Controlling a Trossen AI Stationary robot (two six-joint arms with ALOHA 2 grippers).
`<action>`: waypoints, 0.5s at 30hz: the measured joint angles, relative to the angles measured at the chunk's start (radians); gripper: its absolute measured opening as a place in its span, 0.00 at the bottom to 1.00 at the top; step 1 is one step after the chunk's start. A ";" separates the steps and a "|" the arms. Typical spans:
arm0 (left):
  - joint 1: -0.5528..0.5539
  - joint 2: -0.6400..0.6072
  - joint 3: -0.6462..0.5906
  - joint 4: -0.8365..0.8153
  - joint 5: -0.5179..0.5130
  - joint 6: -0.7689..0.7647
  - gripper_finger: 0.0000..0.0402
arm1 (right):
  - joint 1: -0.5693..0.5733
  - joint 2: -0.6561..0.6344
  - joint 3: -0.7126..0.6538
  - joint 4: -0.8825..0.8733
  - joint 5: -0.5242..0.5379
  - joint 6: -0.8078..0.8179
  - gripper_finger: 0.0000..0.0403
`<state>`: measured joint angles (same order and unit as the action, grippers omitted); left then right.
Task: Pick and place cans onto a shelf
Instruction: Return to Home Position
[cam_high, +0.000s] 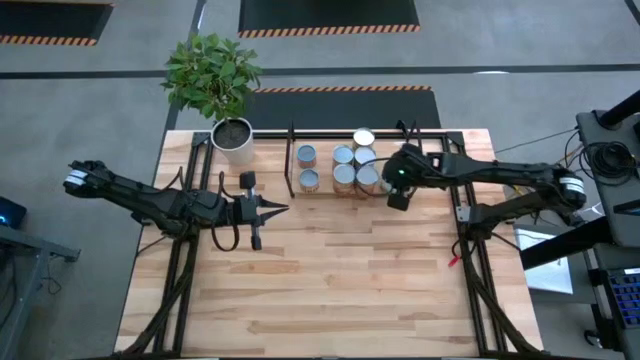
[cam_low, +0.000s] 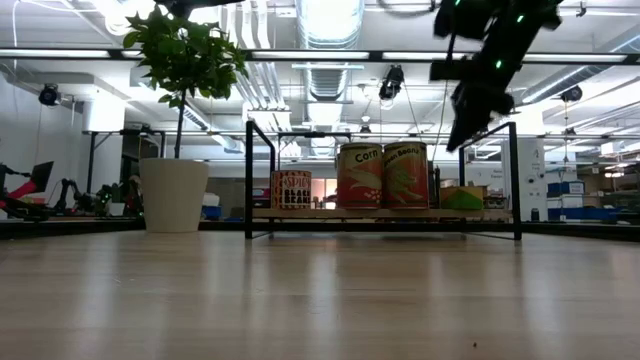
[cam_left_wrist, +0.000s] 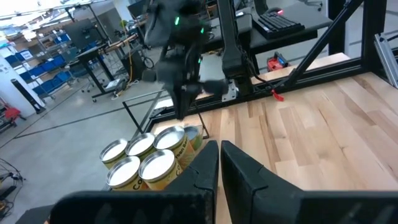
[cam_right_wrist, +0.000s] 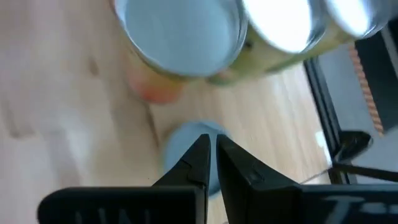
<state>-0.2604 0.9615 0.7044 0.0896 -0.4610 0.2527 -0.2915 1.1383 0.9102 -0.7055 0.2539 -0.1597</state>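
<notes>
Several cans (cam_high: 344, 177) with silvery tops stand in a cluster on the wood board of the black-rod shelf (cam_high: 300, 132) at the table's far edge. In the low view they (cam_low: 382, 175) stand upright on the board, with a shorter green can (cam_low: 460, 198) at the right end. My right gripper (cam_high: 392, 190) hangs shut above that right end (cam_low: 463, 132), slanting down, holding nothing; a blue-grey can top (cam_right_wrist: 184, 140) shows below its fingertips (cam_right_wrist: 211, 144). My left gripper (cam_high: 280, 210) waits shut, level, nearer than the shelf (cam_left_wrist: 219, 149).
A white pot with a green plant (cam_high: 232, 135) stands at the shelf's left end. The table's black frame rails (cam_high: 470, 215) run along both sides. The bare wooden tabletop (cam_high: 340, 280) stretches from the shelf to the near edge.
</notes>
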 joint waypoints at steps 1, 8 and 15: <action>0.000 0.000 0.000 -0.002 0.000 0.000 0.00 | 0.014 -0.027 -0.004 0.008 0.000 0.013 0.04; -0.001 -0.016 0.000 -0.140 0.001 -0.028 0.00 | 0.147 -0.265 -0.174 0.278 -0.046 0.049 0.04; -0.003 -0.080 0.000 -0.256 0.001 -0.133 0.00 | 0.256 -0.490 -0.370 0.531 -0.048 0.038 0.04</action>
<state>-0.2630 0.8814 0.7044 -0.1664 -0.4603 0.1193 -0.0357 0.6481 0.5401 -0.1750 0.2062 -0.1214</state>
